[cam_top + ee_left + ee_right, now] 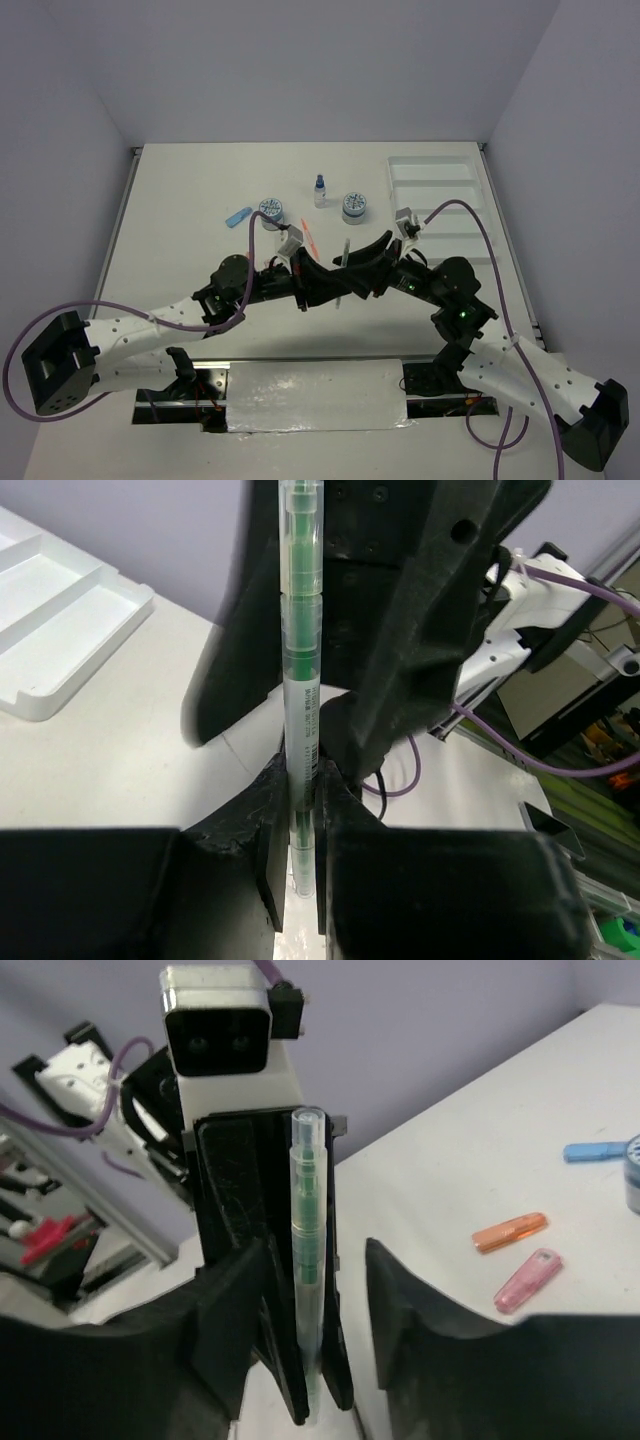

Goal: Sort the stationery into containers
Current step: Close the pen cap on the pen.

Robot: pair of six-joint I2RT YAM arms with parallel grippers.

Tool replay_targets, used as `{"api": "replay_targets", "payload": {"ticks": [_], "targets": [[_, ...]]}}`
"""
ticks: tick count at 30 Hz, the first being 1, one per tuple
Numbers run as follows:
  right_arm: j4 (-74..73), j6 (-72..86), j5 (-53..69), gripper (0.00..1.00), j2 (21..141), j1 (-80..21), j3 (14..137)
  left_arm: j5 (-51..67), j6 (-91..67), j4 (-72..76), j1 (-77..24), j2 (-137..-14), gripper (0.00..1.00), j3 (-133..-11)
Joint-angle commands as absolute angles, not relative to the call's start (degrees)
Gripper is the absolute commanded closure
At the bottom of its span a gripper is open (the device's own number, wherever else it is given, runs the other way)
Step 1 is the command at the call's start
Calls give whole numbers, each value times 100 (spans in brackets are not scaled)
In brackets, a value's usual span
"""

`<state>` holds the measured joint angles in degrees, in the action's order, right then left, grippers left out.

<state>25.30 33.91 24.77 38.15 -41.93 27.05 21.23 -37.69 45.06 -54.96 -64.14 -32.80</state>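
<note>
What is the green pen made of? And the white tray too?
The green pen looks like clear, glossy plastic: the green inside shows through its see-through barrel, and light glints off it. The white tray looks like smooth moulded plastic, going by its rounded edges, thin walls and soft shine. Neither can be told for certain by looks alone.

Seen from high at 6 o'clock, facing 12 over the flat white bench; from both wrists close-up, facing each other, sharing the thin clear green-cored plastic pen.
</note>
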Motion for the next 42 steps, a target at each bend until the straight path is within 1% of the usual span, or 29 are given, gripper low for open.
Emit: {"api": "replay_targets", "payload": {"ticks": [1,5,6,8,14,16,22,24,25,27,28,30,31,36,42], "targets": [[2514,3077,2725,35,3850,-4315,3023,2426,-3683,5203,-5528,-6232,100,-3287],[2119,2787,2637,29,3841,-4315,3444,2461,-3578,5045,-5563,-6205,100,-3261],[1892,2656,2593,25,3858,-4307,3567,2461,-3551,4932,-5590,-6205,100,-3252],[1680,2514,2532,23,3946,-4315,3893,2452,-3525,4904,-5607,-6214,100,-3226],[1389,2382,2452,23,4122,-4307,4342,2417,-3384,4676,-5669,-6109,100,-3147],[1371,2382,2391,25,4122,-4315,4368,2417,-3340,4615,-5678,-6039,100,-3103],[1354,2399,2294,35,4078,-4307,4307,2417,-3252,4465,-5678,-5889,100,-3067],[1362,2426,2294,44,4078,-4307,4280,2426,-3235,4456,-5678,-5871,100,-3076],[1397,2426,2285,55,4069,-4307,4254,2434,-3234,4447,-5686,-5871,100,-3085],[1415,2452,2259,67,4034,-4307,4228,2426,-3226,4421,-5678,-5880,100,-3102],[1398,2461,2241,81,4025,-4315,4228,2426,-3217,4403,-5678,-5880,100,-3111],[1389,2470,2250,93,4017,-4298,4236,2391,-3217,4403,-5678,-5889,100,-3111],[1389,2487,2267,100,4017,-4315,4228,2382,-3217,4395,-5686,-5889,100,-3120],[1503,2593,2329,100,4025,-4315,3983,2190,-3138,4185,-5678,-5845,100,-3357],[1871,2742,2373,100,4061,-4307,3271,2109,-2725,3552,-5651,-5906,100,-4323]]}}
